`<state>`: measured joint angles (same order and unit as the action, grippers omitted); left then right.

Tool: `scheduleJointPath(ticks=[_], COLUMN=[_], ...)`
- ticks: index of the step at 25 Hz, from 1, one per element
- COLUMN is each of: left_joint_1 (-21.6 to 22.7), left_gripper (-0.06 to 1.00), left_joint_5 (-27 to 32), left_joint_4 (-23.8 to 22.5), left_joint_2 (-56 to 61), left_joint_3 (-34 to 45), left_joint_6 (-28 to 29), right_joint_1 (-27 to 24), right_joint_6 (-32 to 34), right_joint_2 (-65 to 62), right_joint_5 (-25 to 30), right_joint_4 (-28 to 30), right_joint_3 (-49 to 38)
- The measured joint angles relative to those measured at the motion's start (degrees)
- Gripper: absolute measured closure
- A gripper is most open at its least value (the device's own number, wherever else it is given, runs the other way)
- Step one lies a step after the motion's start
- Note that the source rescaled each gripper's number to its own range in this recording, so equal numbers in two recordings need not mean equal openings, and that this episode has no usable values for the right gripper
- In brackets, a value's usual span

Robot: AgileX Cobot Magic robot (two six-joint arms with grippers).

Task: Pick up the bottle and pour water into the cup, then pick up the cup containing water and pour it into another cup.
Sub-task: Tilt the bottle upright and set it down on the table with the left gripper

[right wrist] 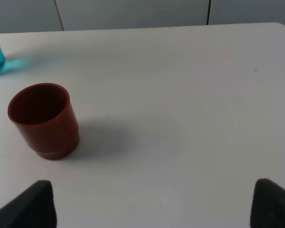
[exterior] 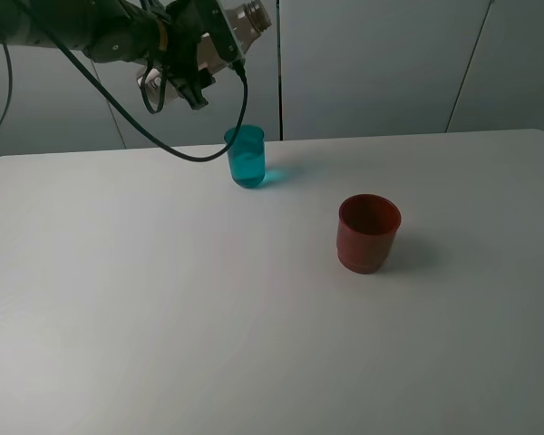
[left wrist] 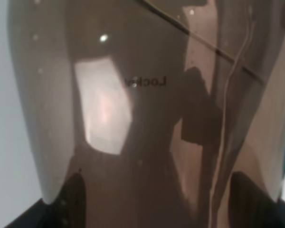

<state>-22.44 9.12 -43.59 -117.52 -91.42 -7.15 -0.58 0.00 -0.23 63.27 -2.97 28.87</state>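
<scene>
Holding the bottle [left wrist: 133, 118] aloft, the left gripper [exterior: 202, 56] is clamped on its smoky body, which fills our left wrist view. From the high camera we see it well above the table [exterior: 163, 317], up and to the left of the teal cup [exterior: 246, 156] and clear of it. The teal cup stands upright near the far edge, its lower part a deeper blue, so we judge that the first pour is likely done, though we cannot be sure. The red cup [exterior: 369, 233] stands apart, nearer us, and looks empty. The right gripper [right wrist: 154, 209] hangs with fingers spread wide, holding nothing. What remains, by our reading, is lifting the teal cup and tipping it into the red one.
</scene>
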Motion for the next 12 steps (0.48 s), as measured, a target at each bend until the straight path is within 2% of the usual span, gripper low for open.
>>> scheduleJointPath(ticks=[4, 9, 12], left_joint_1=[0.0, 1.65, 3.38], left_gripper=[0.94, 0.94, 0.94], left_joint_5=[-2.3, -10.13, -13.75], left_joint_4=[0.34, 0.58, 2.29], left_joint_2=[1.88, 5.08, 7.15], left_joint_3=[1.32, 6.8, 10.99], left_joint_6=[8.45, 19.04, 21.29], right_joint_1=[0.0, 0.0, 0.0], right_joint_6=[0.0, -0.33, -0.33], right_joint_2=[0.0, 0.0, 0.0], right_joint_5=[0.0, 0.0, 0.0], right_joint_4=[0.0, 0.0, 0.0], right_joint_3=[0.0, 0.0, 0.0])
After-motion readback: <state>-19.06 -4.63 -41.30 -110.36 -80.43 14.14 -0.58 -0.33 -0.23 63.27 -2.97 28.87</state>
